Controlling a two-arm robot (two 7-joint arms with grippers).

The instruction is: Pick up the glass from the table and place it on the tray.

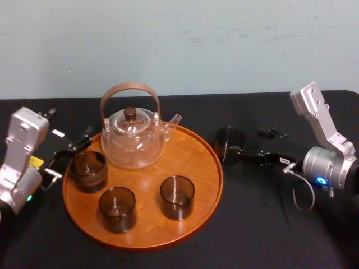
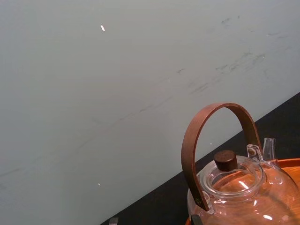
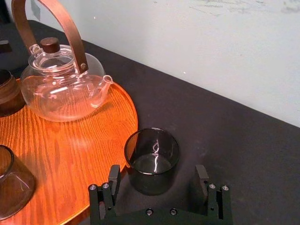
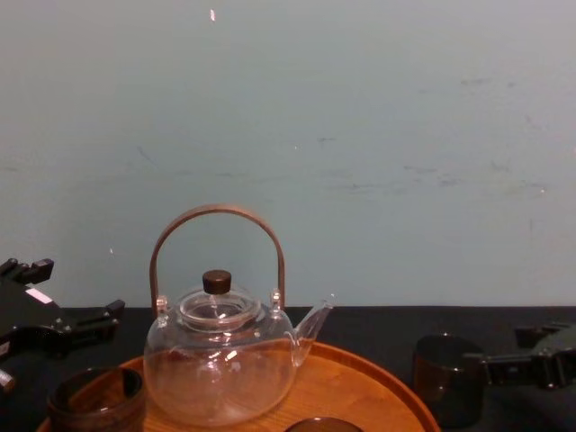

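We saw silver-grey arms (image 1: 328,137). The right gripper (image 3: 157,173) had black fingers (image 3: 104,200) with small screws, and a thin cable (image 1: 293,196) looped behind.

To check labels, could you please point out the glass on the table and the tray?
glass (image 3: 151,164), right wrist view, its inner bottom.
tray (image 1: 218,169), head view, its right rim.

Teapot (image 1: 133,140) at back of tray (image 1: 196,162), three glasses (image 1: 117,208) before it, fourth glass (image 1: 229,144) on table (image 1: 252,224) just right of tray
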